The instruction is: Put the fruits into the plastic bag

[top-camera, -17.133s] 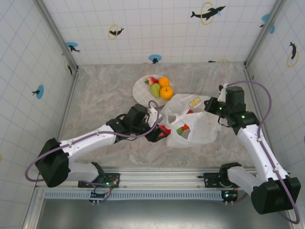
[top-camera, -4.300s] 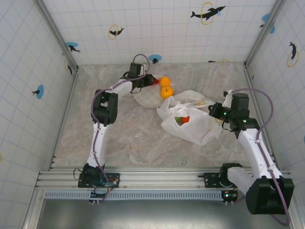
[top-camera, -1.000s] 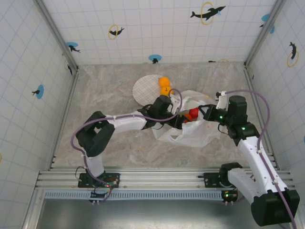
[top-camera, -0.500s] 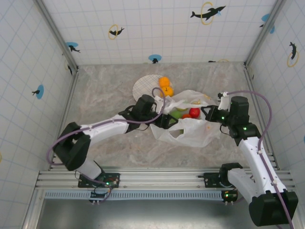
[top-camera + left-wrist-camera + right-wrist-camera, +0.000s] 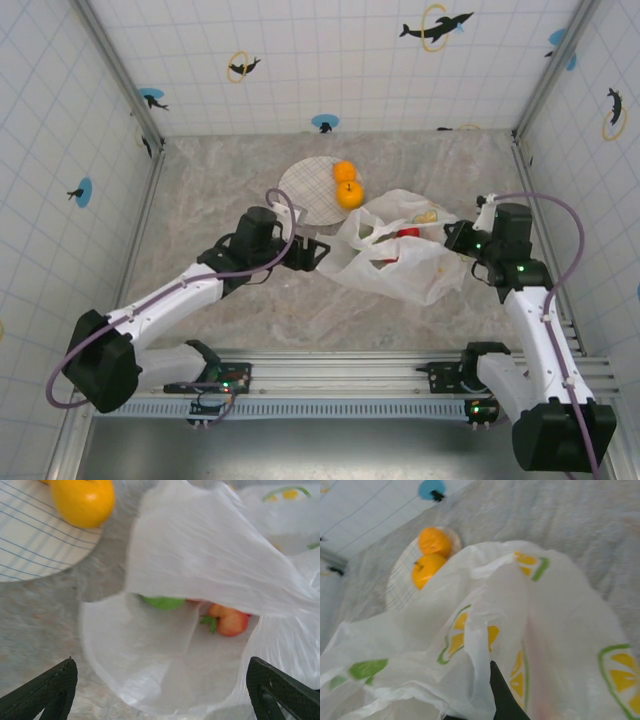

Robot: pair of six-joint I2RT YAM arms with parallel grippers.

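Fruits (image 5: 407,234): I see a strawberry (image 5: 230,621) and a green one (image 5: 162,602) in the plastic bag (image 5: 415,275); two oranges (image 5: 348,186) on the plate (image 5: 303,186).
Left hand (image 5: 318,251): spread wide, at the bag's mouth.
Right hand (image 5: 451,238): pinched on the bag's rim.

Grey marble-patterned table (image 5: 210,190) enclosed on three sides by white grid-lined walls (image 5: 330,70) bearing dolphin decals (image 5: 436,25). Metal posts (image 5: 118,70) mark the rear corners; lighting even.

Two oranges (image 5: 350,195) lie on one grid-patterned plate (image 5: 303,188). One plastic bag (image 5: 415,275) shows one green fruit (image 5: 162,602) and one strawberry (image 5: 229,621) inside.
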